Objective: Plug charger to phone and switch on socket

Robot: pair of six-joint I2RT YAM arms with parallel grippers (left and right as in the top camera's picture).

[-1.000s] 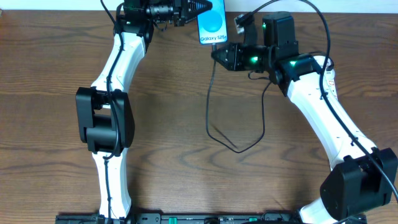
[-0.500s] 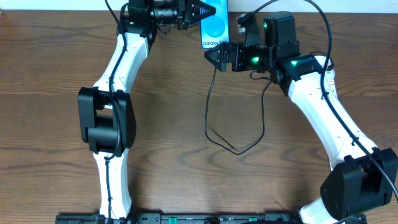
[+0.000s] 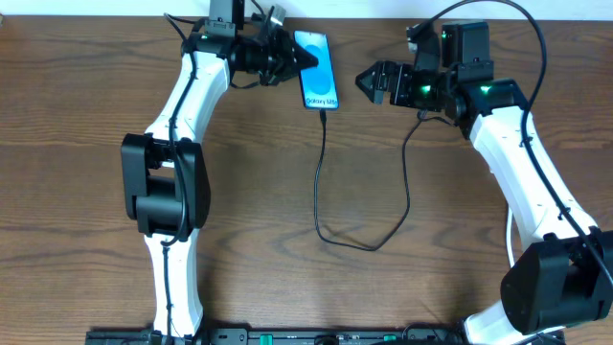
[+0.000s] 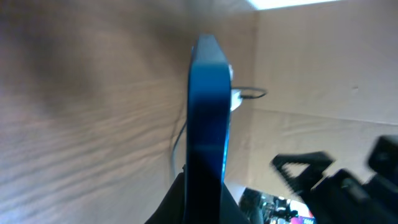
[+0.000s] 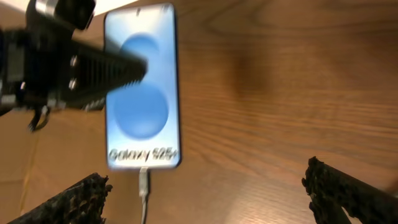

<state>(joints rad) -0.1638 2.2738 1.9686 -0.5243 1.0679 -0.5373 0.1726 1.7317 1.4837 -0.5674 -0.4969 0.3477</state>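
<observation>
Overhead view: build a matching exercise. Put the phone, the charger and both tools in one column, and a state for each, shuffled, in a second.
Column one:
1. phone
2. charger
3. left tool
4. right tool

Column two:
A. open, holding nothing
B. black, connector at the phone's bottom edge
C. blue screen showing
D. shut on the phone

Pairs: 1-C, 2-B, 3-D, 4-A

Seen from the left wrist, the phone is only a blurred blue edge, its lower end cut off by the frame. Overhead, the cable runs under the right arm, its far end hidden. The right gripper is cropped at its own camera's bottom edge.
</observation>
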